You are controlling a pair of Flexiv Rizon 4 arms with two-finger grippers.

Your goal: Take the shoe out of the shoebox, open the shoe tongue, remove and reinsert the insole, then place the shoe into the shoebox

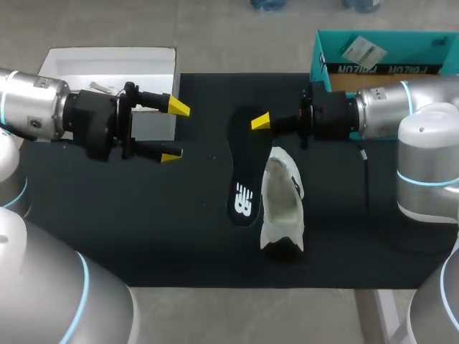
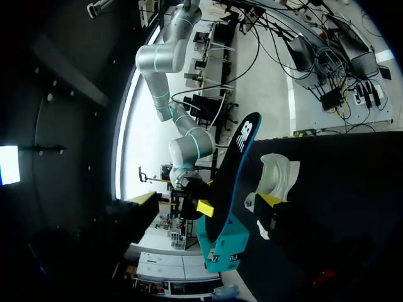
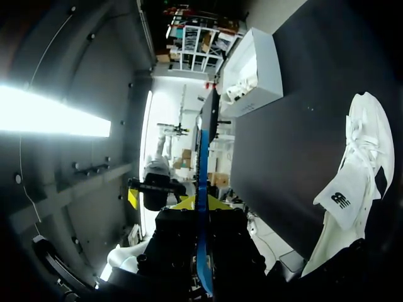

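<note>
— What has your right pincer got?
— My right pincer (image 1: 259,123) is clamped on the twelve o'clock end of the flat black foam insole (image 1: 242,175). From above only one yellow tip shows, because the insole hides the other. My right wrist view has the insole edge-on, with a tip on each side of it. I can't tell whether its six o'clock end touches the black table mat (image 1: 179,229).

— And the left?
— My left pincer (image 1: 176,132) hangs at the mat's nine o'clock, spread wide with nothing in it, well apart from the insole.

— Where's the shoe?
— The white mesh sneaker (image 1: 283,204) lies on the mat at the insole's four o'clock, just beside it. Its heel end looks dark.

— The shoebox?
— An open white cardboard box (image 1: 107,61) sits at eleven o'clock, partly behind my left arm. A teal cardboard box (image 1: 387,54) sits at one o'clock, cut off. I can't say which one is the shoe's.
</note>
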